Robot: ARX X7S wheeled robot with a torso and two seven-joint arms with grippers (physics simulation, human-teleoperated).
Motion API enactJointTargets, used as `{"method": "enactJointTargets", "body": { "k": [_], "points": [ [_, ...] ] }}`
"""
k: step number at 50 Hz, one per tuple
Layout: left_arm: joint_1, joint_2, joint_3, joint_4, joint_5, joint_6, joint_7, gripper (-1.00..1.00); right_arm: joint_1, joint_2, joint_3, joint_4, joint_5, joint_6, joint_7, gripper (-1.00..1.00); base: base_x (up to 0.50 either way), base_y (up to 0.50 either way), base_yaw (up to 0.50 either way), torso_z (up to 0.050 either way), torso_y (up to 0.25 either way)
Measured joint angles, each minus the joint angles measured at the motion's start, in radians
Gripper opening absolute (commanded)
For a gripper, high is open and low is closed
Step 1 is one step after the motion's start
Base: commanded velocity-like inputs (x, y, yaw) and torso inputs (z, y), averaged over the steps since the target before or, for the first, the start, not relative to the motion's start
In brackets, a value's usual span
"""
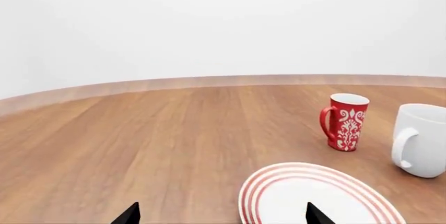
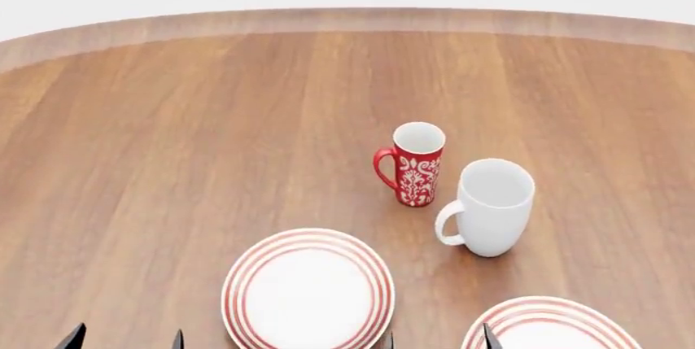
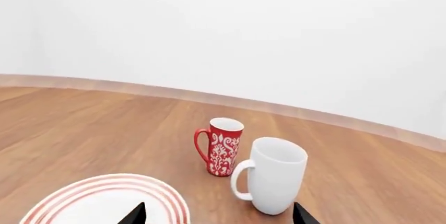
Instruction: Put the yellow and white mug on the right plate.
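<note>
Yellow is on no mug in view, so before reaching with either released claw, left [image 2: 125, 339] or right [image 2: 434, 339], look around for the yellow and white mug, not the white mug [image 2: 491, 206] or red patterned mug [image 2: 413, 163] ahead of the right claw, with the right plate [image 2: 510, 320] beneath it.

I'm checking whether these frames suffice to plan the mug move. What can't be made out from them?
- The yellow and white mug: in no view.
- Right plate: head view, cut off by the bottom edge.
- Left gripper and right gripper: only the fingertips show at the picture edges, spread apart with nothing between them.
- White mug: left wrist view, cut off by the side edge.
</note>
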Motion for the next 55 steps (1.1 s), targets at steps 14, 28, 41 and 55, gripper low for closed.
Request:
{"method": "enactJointTargets", "body": {
  "k": [14, 28, 41, 55],
  "points": [
    [0.000, -0.006, 0.010, -0.002, -0.009, 0.000, -0.006, 1.00, -0.004, 0.114, 0.015, -0.147, 0.029, 0.138, -0.069, 1.00, 0.00, 0.00, 0.00, 0.000, 0.000],
    [-0.002, -0.013, 0.016, -0.006, -0.021, 0.000, -0.013, 1.00, -0.061, 0.320, -0.036, -0.258, 0.187, 0.212, -0.378, 1.00, 0.00, 0.00, 0.00, 0.000, 0.000],
    [-0.005, -0.018, 0.021, -0.011, -0.032, 0.002, -0.018, 1.00, -0.130, 0.431, -0.079, -0.247, 0.250, 0.176, -0.559, 1.00, 0.00, 0.00, 0.00, 0.000, 0.000],
    [-0.010, -0.022, 0.029, -0.020, -0.040, 0.004, -0.023, 1.00, -0.168, 0.477, -0.147, -0.242, 0.220, 0.182, -0.628, 1.00, 0.00, 0.00, 0.00, 0.000, 0.000]
  ]
}}
